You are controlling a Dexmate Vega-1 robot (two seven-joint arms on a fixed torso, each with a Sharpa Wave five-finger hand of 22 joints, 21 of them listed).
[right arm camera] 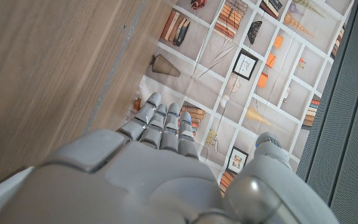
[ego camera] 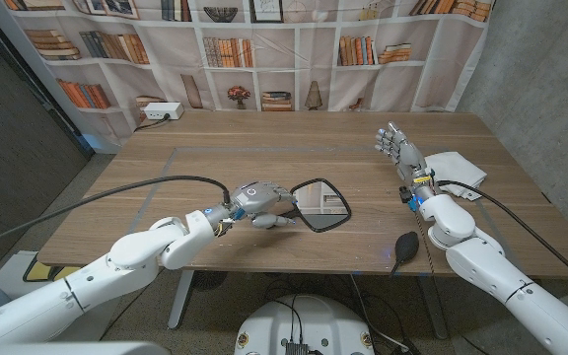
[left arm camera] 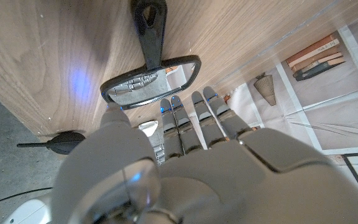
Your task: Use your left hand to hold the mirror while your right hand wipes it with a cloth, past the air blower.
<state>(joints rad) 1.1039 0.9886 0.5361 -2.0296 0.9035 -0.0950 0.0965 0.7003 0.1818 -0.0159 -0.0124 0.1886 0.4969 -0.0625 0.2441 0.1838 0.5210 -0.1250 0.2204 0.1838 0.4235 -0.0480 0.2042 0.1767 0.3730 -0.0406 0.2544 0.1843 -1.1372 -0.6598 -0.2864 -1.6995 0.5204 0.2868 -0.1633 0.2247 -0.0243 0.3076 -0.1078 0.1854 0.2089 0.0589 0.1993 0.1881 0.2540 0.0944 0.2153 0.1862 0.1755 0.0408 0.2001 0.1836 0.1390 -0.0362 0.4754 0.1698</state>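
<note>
A black-framed mirror (ego camera: 323, 205) lies on the wooden table (ego camera: 215, 163) near its front middle. My left hand (ego camera: 256, 200) is right beside the mirror's left rim, fingers straight and holding nothing. In the left wrist view the fingertips (left arm camera: 194, 102) reach up to the mirror (left arm camera: 151, 81); I cannot tell whether they touch it. A black air blower (ego camera: 404, 248) lies at the front edge, right of the mirror, and it also appears as the air blower (left arm camera: 64, 142). A white cloth (ego camera: 457, 168) lies at the right. My right hand (ego camera: 399, 148) hovers left of the cloth, fingers apart and empty, seen from behind as the right hand (right arm camera: 160, 168).
A white power strip (ego camera: 161, 113) sits at the table's far left edge before a bookshelf backdrop. A black cable (ego camera: 116, 192) trails along my left arm and another cable (ego camera: 501, 202) along the right. Bare wood lies between the mirror and the cloth.
</note>
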